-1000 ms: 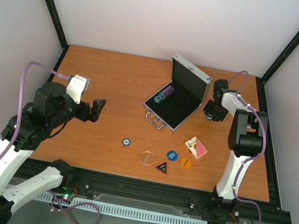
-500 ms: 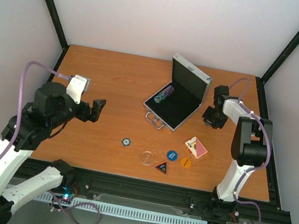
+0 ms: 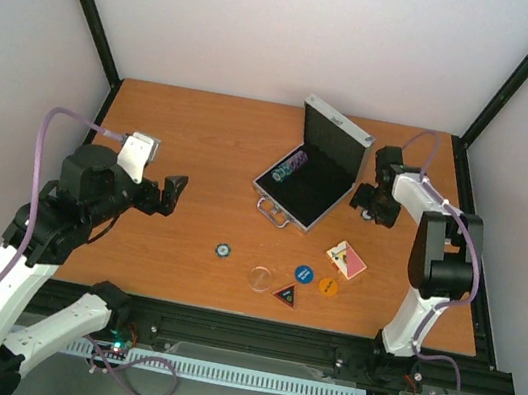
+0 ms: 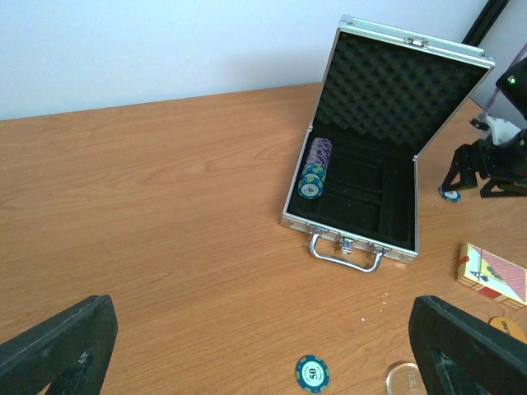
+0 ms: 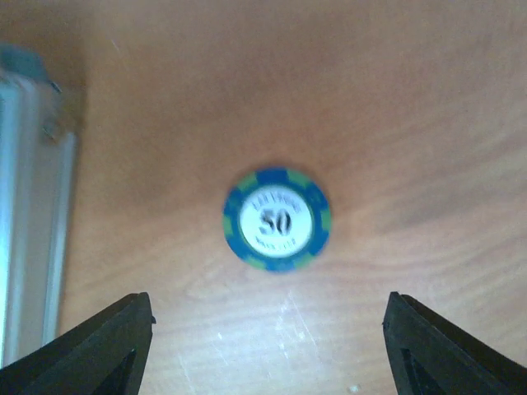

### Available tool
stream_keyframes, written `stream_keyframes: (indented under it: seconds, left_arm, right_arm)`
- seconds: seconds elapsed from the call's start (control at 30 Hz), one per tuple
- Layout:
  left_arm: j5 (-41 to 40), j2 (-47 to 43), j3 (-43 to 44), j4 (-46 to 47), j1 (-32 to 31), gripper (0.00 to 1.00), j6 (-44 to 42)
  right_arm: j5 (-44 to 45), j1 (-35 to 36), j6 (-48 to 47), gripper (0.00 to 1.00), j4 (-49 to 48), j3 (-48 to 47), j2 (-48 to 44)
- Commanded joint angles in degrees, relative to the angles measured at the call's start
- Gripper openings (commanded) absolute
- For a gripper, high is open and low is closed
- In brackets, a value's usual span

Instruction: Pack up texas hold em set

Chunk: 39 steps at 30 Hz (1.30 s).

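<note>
The silver case (image 3: 307,180) lies open, lid upright, with a row of poker chips (image 3: 295,166) in its black lining. My right gripper (image 3: 368,204) hovers just right of the case, pointing down. In the right wrist view its jaws (image 5: 268,354) are open, and a blue-green "50" chip (image 5: 277,219) lies flat on the wood ahead of them, untouched. My left gripper (image 3: 170,192) hangs open at the left, empty. Another "50" chip (image 3: 223,249), a clear round button (image 3: 260,278), a triangular button (image 3: 285,294), blue (image 3: 304,274) and orange (image 3: 328,286) buttons and the card deck (image 3: 347,260) lie in front.
The left wrist view shows the case (image 4: 362,193), its handle (image 4: 346,251) facing the near side, and the right arm (image 4: 490,160) beside it. The case's metal edge (image 5: 33,222) runs along the left of the right wrist view. Black frame posts stand at the table's back corners.
The right gripper's jaws have spread from nearly shut to open, and its wrist has shifted slightly toward the case. The left arm has not moved.
</note>
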<state>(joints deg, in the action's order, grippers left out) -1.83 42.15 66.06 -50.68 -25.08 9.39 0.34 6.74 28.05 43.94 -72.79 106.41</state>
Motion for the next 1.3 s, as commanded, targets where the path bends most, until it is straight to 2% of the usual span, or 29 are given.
stream_keyframes:
  seconds: [0.0,0.13,0.33,1.03,1.27]
  left_arm:
    - [0.5,-0.2,1.0,0.8,0.2,1.00,0.0]
    - [0.2,-0.4,1.1,0.4,0.2,1.00,0.0]
    - [-1.5,-1.3,1.3,-0.8,0.2,1.00,-0.4]
    - [-1.8,-1.4,0.7,-0.8,0.2,1.00,0.2]
    - [-1.8,-1.3,1.3,-1.1,0.2,1.00,0.0]
  right_arm:
    - [3.4,0.2,-2.5,0.79,2.0,-6.2,3.5]
    - [4.2,0.1,-3.5,0.77,4.1,-11.9,8.2]
    - [2.8,0.0,-3.0,0.73,4.7,-13.7,12.2]
    - [1.9,-2.4,-2.4,0.67,2.2,-10.3,11.1]
    - [1.3,-2.5,-2.2,0.59,1.7,-10.1,11.8]
